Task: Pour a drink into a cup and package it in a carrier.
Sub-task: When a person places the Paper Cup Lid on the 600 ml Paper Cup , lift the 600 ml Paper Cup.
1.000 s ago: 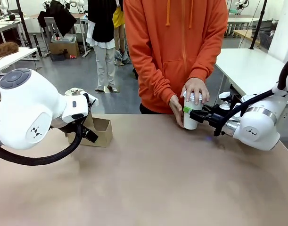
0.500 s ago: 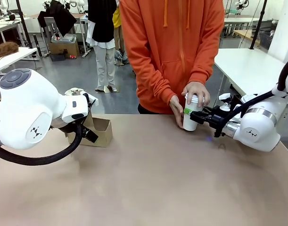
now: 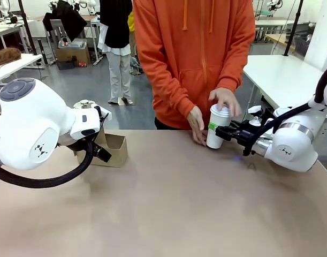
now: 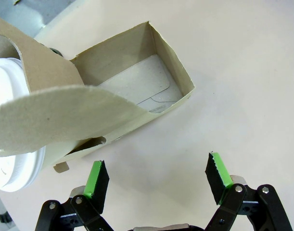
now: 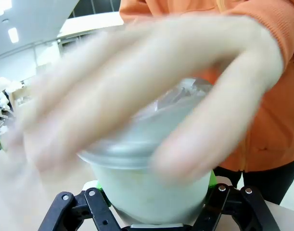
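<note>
White tapered paper cup (image 3: 219,119) with a white plastic lid (image 3: 221,110) stands upright at right of centre in the front view, near the far edge of the tan counter (image 3: 168,203). The right gripper (image 3: 220,129) is closed on its side wall, the 2 green pads pressed to opposite sides of the cup below the lid. A person in an orange hoodie has 1 hand (image 3: 226,100) spread over the lid and the other hand (image 3: 196,122) beside the base. In the right wrist view that upper hand is blurred, so we cannot tell whether the lid is fully seated.

We judge the coming move to be packaging. It turns on this: the brown cardboard carrier (image 3: 114,150) lies well apart from the cup, toward the left of the frame, and the cup's long axis is vertical. In the left wrist view the left gripper (image 4: 158,173) hovers wide open and empty beside the carrier. The carrier's right-hand pocket (image 4: 137,84) is free, while a second lidded cup (image 4: 12,144) fills the pocket at the left edge. The left arm is nearer the carrier.
</note>
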You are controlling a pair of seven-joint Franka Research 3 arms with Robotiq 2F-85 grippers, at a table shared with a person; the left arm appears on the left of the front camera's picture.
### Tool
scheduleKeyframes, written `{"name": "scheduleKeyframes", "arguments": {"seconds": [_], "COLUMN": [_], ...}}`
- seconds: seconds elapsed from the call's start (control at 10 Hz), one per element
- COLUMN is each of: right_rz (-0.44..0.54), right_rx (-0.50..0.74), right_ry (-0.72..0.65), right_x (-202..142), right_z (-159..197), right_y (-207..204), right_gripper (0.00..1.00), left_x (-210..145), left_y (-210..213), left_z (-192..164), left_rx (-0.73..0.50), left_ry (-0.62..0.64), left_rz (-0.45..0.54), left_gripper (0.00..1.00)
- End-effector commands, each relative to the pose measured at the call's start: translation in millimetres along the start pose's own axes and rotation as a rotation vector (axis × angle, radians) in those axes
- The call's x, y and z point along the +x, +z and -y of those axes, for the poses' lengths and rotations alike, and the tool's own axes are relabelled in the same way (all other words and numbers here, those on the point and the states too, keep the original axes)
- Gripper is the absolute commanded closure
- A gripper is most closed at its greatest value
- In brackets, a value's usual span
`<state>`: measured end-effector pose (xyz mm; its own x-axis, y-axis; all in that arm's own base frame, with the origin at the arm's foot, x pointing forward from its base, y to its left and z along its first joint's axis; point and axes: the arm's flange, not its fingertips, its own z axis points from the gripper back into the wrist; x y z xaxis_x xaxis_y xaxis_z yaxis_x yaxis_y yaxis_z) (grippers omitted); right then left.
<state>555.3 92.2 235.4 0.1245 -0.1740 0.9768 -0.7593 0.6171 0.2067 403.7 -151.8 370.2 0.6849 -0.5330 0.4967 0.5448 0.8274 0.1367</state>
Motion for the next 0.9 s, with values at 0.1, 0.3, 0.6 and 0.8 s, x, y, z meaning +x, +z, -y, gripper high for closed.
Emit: {"name": "scheduleKeyframes", "arguments": {"seconds": [0.1,0.3,0.6,0.8], "right_rz": [0.014,0.014,0.014,0.003], "right_rx": [0.002,0.002,0.002,0.001], "right_ry": [0.003,0.003,0.003,0.003], "right_x": [8.9,8.9,8.9,2.1], "right_z": [-2.1,-2.1,-2.1,-0.1], "right_y": [-1.6,-1.6,-1.6,-0.4], "right_gripper": [0.2,0.2,0.2,0.2], "left_x": [-0.1,-0.1,-0.1,-0.1], "left_y": [0.4,0.4,0.4,0.4], "left_z": [-0.1,-0.1,-0.1,-0.1], "left_rx": [-0.002,-0.002,-0.002,-0.002], "left_ry": [0.0,0.0,0.0,0.0], "left_rz": [0.001,0.001,0.001,0.001], "left_gripper": [0.0,0.0,0.0,0.0]}}
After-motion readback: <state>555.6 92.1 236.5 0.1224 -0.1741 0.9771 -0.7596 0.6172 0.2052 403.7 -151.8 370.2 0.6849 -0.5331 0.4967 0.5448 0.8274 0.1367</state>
